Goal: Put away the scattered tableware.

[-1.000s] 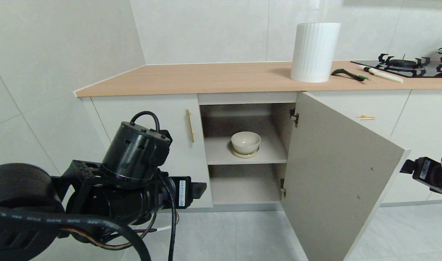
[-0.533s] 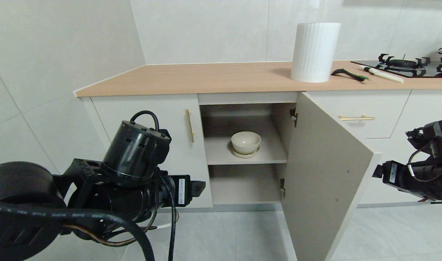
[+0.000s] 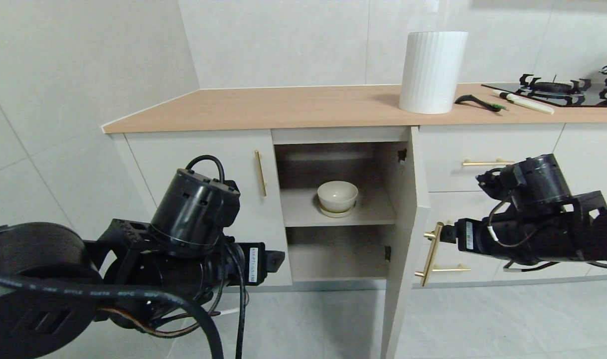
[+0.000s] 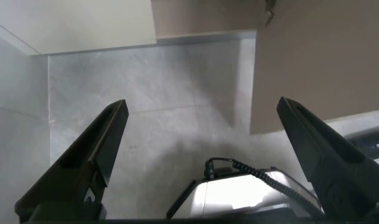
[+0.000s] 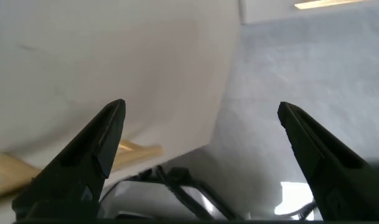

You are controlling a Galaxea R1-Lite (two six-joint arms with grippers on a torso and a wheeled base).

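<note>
- The left gripper [image 4: 201, 106] hangs low in front of the closed cabinet door, whose brass handle [image 3: 260, 173] stands upright. The gripper's jaws are spread wide with nothing between them, above grey floor tiles [image 4: 145, 87].
- The open cabinet [image 3: 333, 149] sits under the wooden countertop [image 3: 283, 107]. A cream bowl [image 3: 337, 196] stands upright on a saucer [image 3: 336, 213] on the upper shelf [image 3: 298, 209].
- The cabinet's door [image 3: 403, 224] is seen almost edge-on, with its gold handle [image 3: 429, 254] on the outer face.
- The right gripper [image 5: 200, 106] is just beside that outer face, near the handle. Its jaws are spread wide and hold nothing; whether it touches the door cannot be told.
- A white ribbed canister [image 3: 432, 71] stands on the countertop, with a dark-handled peeler [image 3: 478, 102] and a white-handled knife [image 3: 525, 102] lying beside it, next to the gas hob [image 3: 557, 89].
</note>
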